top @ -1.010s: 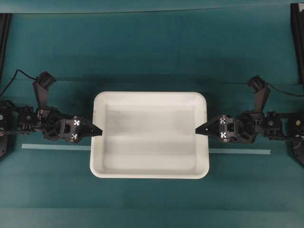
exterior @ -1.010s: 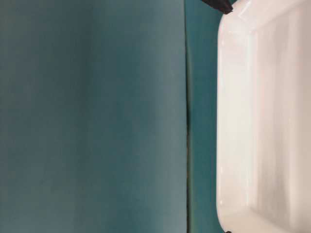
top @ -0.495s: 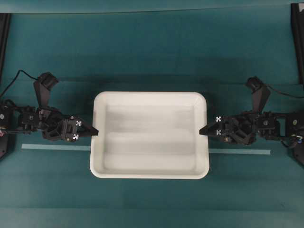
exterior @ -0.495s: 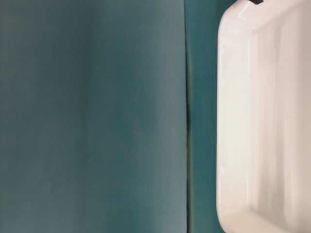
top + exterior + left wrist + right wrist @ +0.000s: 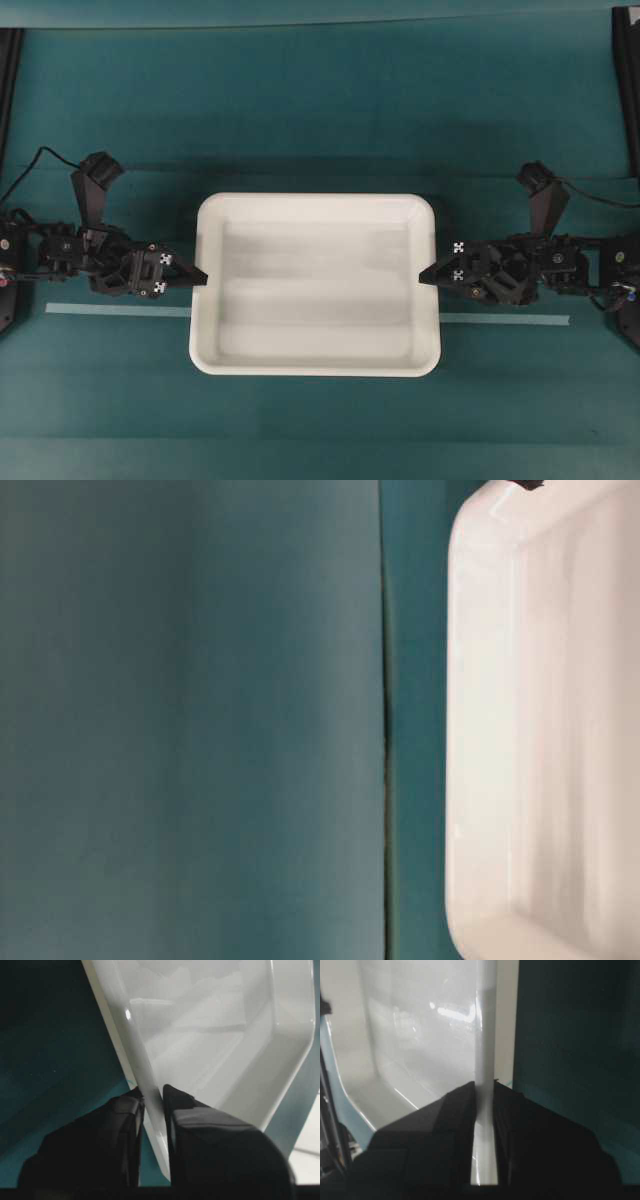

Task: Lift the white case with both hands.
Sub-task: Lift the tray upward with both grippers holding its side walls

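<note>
1. Looking down from overhead, the white case [image 5: 316, 284] sits mid-table on the teal cloth [image 5: 320, 110], over a pale tape strip [image 5: 118, 310]. The left gripper [image 5: 200, 277] and right gripper [image 5: 428, 277] meet its short sides; nothing else crowds them.
2. Table-level view: only the case's rim [image 5: 480, 730] and a dark seam [image 5: 385, 730] in the cloth.
3. Left wrist view: both fingers [image 5: 125, 1110] pinch the rim, one inside, one outside.
4. Right wrist view: the fingers [image 5: 460, 1102] clamp the rim likewise.
</note>
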Motion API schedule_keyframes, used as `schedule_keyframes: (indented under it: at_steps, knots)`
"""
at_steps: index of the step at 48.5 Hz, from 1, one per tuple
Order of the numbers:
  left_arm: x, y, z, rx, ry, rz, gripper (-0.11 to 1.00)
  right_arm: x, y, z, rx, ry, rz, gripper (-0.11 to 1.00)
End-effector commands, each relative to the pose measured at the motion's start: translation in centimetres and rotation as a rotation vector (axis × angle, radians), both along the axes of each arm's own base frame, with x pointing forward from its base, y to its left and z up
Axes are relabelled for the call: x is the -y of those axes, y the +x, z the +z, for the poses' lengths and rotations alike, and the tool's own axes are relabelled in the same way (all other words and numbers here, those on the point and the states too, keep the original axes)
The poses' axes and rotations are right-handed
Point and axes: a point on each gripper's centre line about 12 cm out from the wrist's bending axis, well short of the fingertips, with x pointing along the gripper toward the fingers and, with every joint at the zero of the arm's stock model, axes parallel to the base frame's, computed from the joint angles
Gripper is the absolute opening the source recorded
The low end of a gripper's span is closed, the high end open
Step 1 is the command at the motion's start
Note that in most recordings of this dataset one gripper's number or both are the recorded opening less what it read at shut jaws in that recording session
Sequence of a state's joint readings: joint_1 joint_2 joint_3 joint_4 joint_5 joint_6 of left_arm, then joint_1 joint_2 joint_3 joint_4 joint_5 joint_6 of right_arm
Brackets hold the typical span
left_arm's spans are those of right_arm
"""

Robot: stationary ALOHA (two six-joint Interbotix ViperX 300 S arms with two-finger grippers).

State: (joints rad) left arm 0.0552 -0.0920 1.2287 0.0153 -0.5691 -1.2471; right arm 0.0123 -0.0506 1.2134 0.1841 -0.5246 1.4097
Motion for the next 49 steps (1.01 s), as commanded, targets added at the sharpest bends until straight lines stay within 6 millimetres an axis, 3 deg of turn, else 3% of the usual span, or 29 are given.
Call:
schedule_keyframes:
  at_steps: [1, 26, 49]
  knots:
    - [-0.2, 0.3, -0.2, -0.006, 0.003, 0.005, 0.09, 0.0, 0.4, -0.4, -0.015, 0.002, -0.001, 0.11]
    - [-0.2, 0.6, 3.0, 0.050, -0.051, 0.038, 0.09, -0.2, 1.6, 2.8, 0.062, 0.055, -0.021, 0.11]
    - [0.3, 1.7, 9.5, 0.123, -0.079, 0.037, 0.09, -0.4, 1.3, 9.2, 0.067, 0.092, 0.010, 0.11]
